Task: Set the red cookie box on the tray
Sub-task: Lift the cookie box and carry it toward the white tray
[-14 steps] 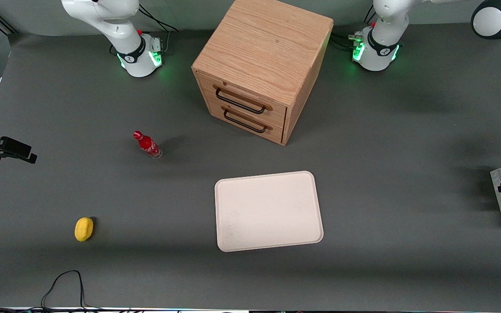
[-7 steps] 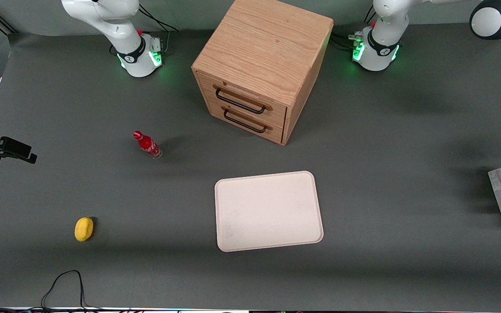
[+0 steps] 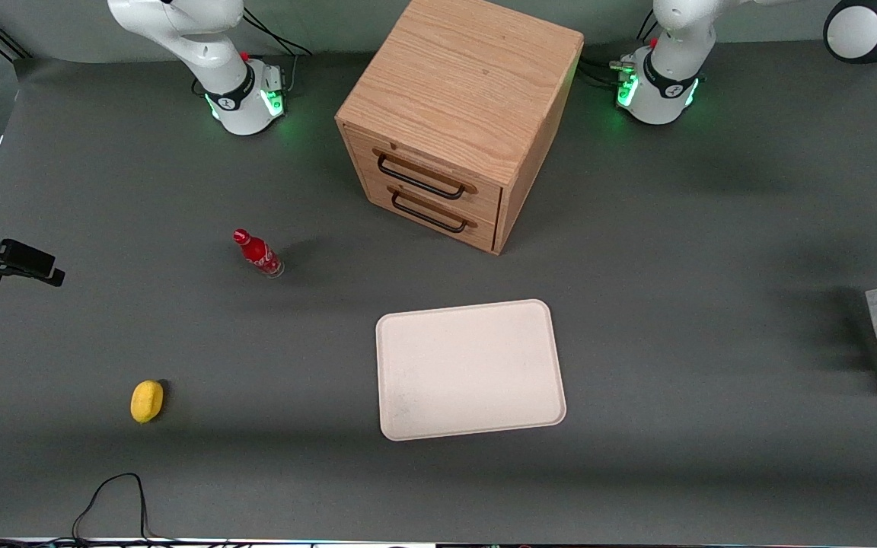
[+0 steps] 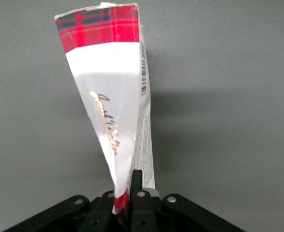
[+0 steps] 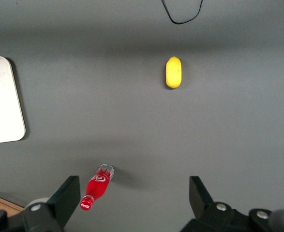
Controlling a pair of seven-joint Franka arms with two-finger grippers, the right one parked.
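Toward working arm's end, gripper [image 4: 127, 200] fingers [image 4: 137, 181] clamp red cookie box [image 4: 113, 96], well apart from tray [image 3: 469, 369].

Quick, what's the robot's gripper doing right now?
Gripper: shut on the cookie box, held above the table toward the working arm's end, away from the tray.

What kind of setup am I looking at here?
Likely a robot lab tabletop: two arm bases bolted to a grey mat, with staged props such as a wooden drawer cabinet and tray. The tool grips the red cookie box.
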